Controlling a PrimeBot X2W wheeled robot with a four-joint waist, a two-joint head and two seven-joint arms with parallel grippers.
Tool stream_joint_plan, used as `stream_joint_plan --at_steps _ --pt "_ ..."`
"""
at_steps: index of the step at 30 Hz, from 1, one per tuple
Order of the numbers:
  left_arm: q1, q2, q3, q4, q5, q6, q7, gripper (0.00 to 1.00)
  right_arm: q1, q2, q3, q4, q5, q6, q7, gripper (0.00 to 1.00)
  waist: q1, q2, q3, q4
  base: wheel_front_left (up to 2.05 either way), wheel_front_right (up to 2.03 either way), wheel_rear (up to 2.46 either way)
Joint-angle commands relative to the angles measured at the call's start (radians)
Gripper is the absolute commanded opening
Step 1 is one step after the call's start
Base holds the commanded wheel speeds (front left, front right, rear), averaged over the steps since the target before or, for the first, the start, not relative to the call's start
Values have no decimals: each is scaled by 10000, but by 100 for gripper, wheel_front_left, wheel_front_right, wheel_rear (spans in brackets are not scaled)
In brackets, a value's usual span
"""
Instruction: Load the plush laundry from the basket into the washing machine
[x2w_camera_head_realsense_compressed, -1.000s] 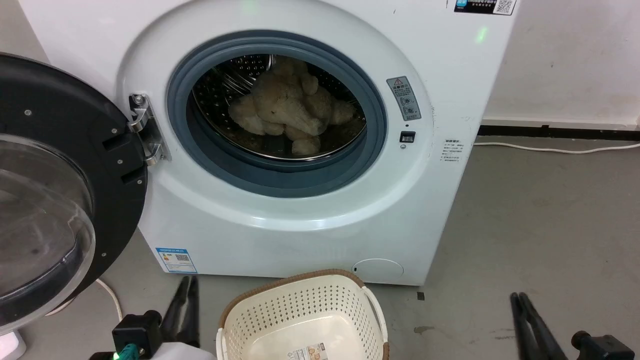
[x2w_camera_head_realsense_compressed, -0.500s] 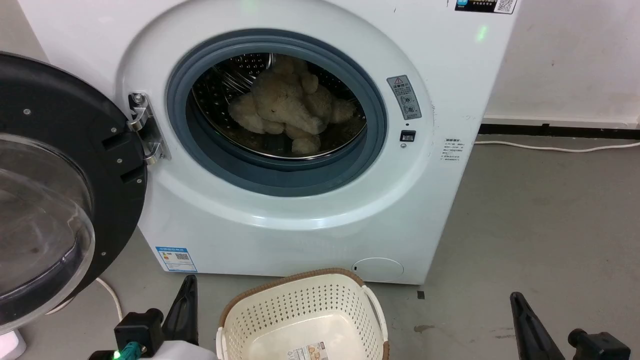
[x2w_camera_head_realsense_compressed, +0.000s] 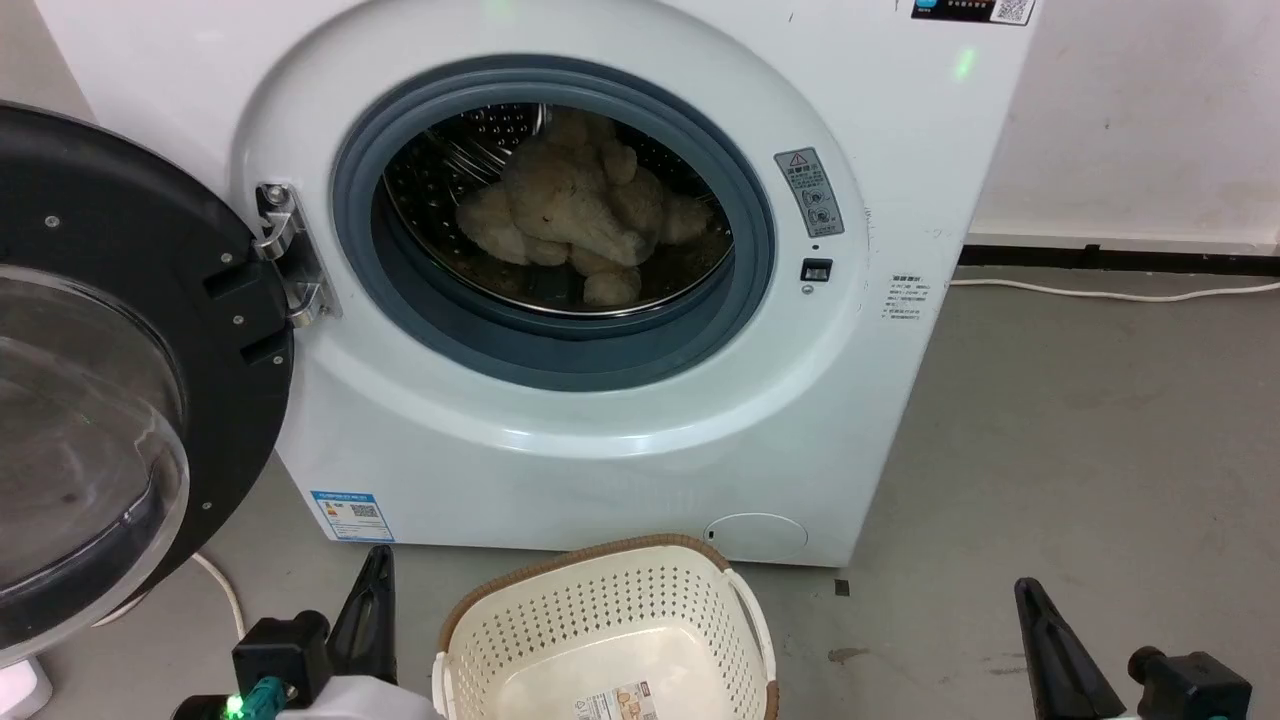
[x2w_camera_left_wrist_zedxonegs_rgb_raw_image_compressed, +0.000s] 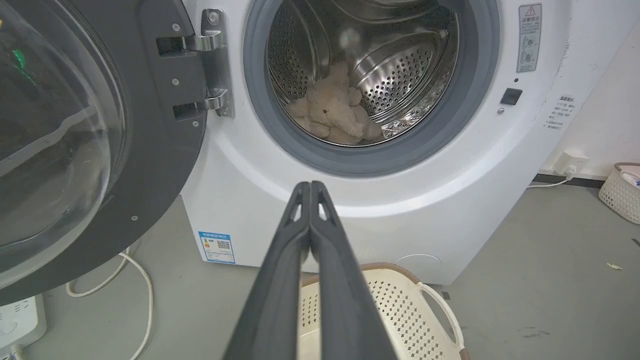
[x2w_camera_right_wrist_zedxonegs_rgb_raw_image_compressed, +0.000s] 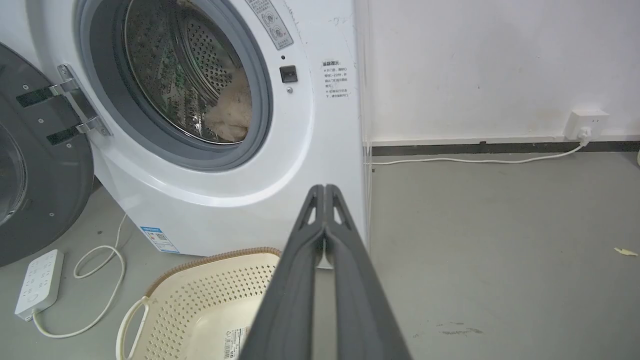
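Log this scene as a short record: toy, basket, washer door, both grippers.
toy: fluffy cream-beige plush toy lying inside the steel drum
washer: large white front-loading washing machine, black-framed glass door swung open
basket: oval cream perforated plastic basket on the floor before the washer, no laundry seen inside
left gripper: fingers shut, holding nothing
right gripper: fingers shut, holding nothing

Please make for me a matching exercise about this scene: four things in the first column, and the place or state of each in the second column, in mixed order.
1. plush laundry
2. basket
3. washing machine door
4. left gripper

A. shut, holding nothing
B. swung open
C. empty, on the floor
D. inside the drum

Pairs: 1-D, 2-C, 3-B, 4-A
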Motion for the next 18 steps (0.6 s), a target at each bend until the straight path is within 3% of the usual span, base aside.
stream_joint_plan --at_steps 1,18 --pt "-88 -59 57 -87 141 -61 84 0 -217 -1 19 -85 -131 -2 57 0 -1 0 5 1 0 0 0" --pt "-140 -183 191 -270 496 -102 332 0 -403 -1 51 -206 -413 -3 342 0 -1 0 51 5 0 0 0"
